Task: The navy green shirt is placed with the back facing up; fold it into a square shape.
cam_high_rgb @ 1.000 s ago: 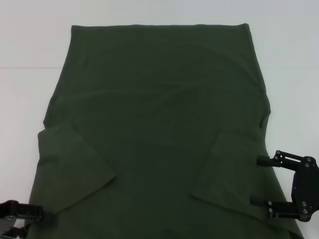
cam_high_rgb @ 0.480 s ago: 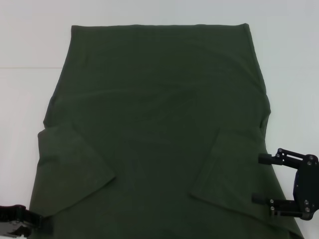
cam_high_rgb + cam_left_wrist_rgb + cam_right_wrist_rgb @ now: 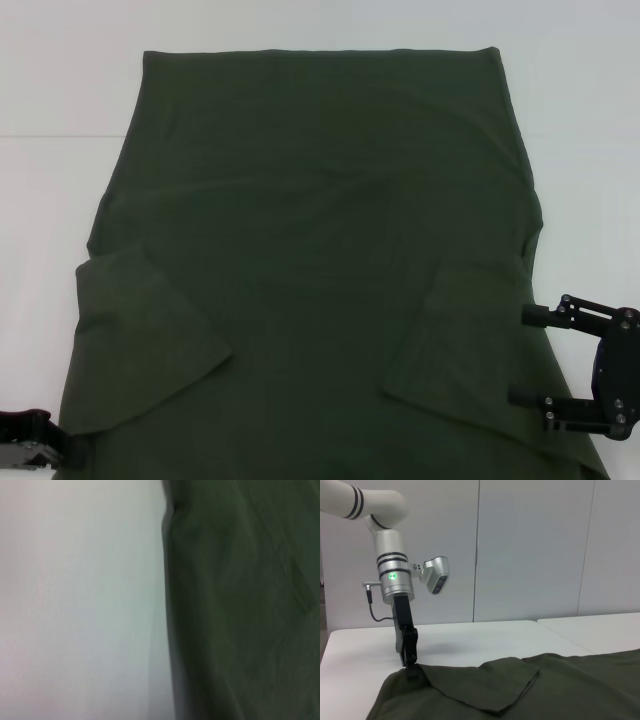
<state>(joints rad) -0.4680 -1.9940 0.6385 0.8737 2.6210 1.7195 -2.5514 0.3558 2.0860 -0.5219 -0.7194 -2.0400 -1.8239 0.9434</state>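
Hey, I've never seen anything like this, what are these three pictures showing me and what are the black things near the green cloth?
A two-armed robot is working at a white table. One picture looks down from its head; the other two come from cameras on its wrists. A navy green shirt lies spread flat, both sleeves folded inward. The black parts are its pincers. The right pincer sits open at the shirt's right edge. The left pincer is at the near left corner, also seen from across the table. Only the left one has closed on the shirt.

White arm (image 3: 357,502) with black bands (green light), black screw-studded pincer (image 3: 535,356).
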